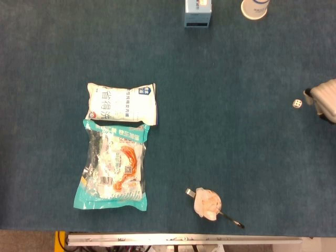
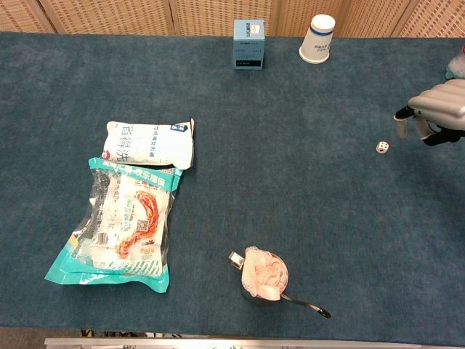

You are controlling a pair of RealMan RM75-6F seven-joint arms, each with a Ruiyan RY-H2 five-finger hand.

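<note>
A small white die [image 1: 297,104] [image 2: 382,147] lies alone on the blue cloth near the right edge. My right hand [image 1: 326,98] [image 2: 434,109] hovers just right of it and a little above, fingers hanging down and apart, holding nothing. Part of that hand is cut off by the frame edge. My left hand shows in neither view.
A white pack of underwear and a teal-edged clear food pack [image 1: 114,167] lie at the left. A small metal cup with pink filling and a handle [image 1: 208,203] sits near the front edge. A blue box [image 2: 248,34] and a paper cup [image 2: 317,38] stand at the back.
</note>
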